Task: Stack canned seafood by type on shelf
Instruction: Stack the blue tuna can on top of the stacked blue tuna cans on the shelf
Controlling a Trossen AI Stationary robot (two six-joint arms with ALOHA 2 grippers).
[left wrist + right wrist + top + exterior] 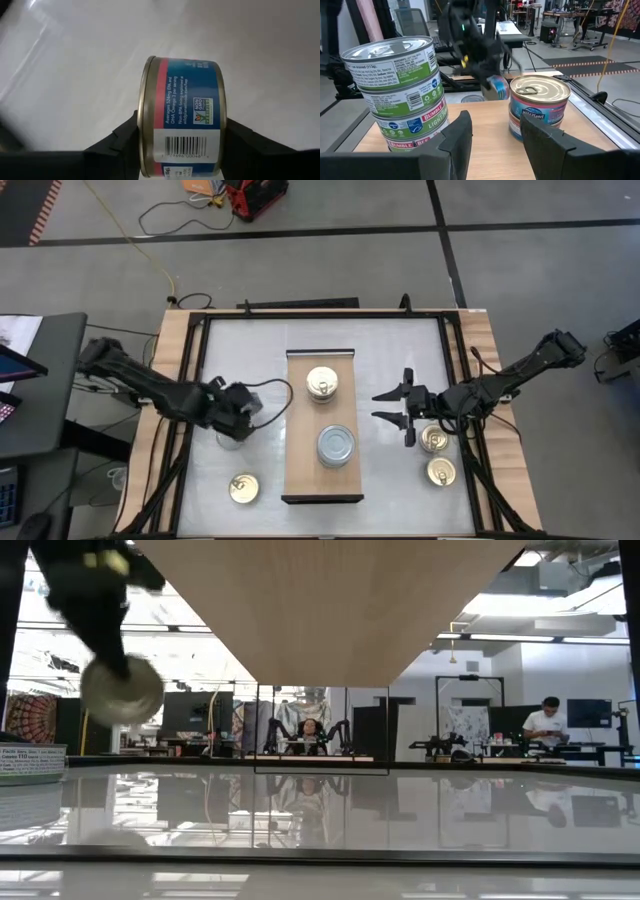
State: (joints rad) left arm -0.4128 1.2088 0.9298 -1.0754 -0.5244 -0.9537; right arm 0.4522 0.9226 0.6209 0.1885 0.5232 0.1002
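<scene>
My left gripper point(235, 420) hangs over the white table left of the shelf point(300, 480), shut on a blue-and-pink labelled tin point(182, 117). That tin also shows as a round face in the low view point(122, 690). On the light-wood shelf stand a stack of gold-lidded tins point(322, 384) point(540, 105) and a stack of silver-lidded tins point(336, 446) point(400, 95). My right gripper point(393, 408) point(497, 142) is open, right of the shelf, pointing at it and touching nothing. My left gripper pinches the tin between its two fingers, one finger point(122, 142) at the lid end point(145, 125) and the other at the base end point(223, 125). It comes slanting from above. The tin is turned on its side and lifted clear of the table.
Loose gold-lidded tins lie on the table: one near the left front point(243, 488), two at the right point(433, 440) point(441, 472), close under the right arm. A dark frame rims the table point(190, 360). People sit in the room beyond point(545, 720).
</scene>
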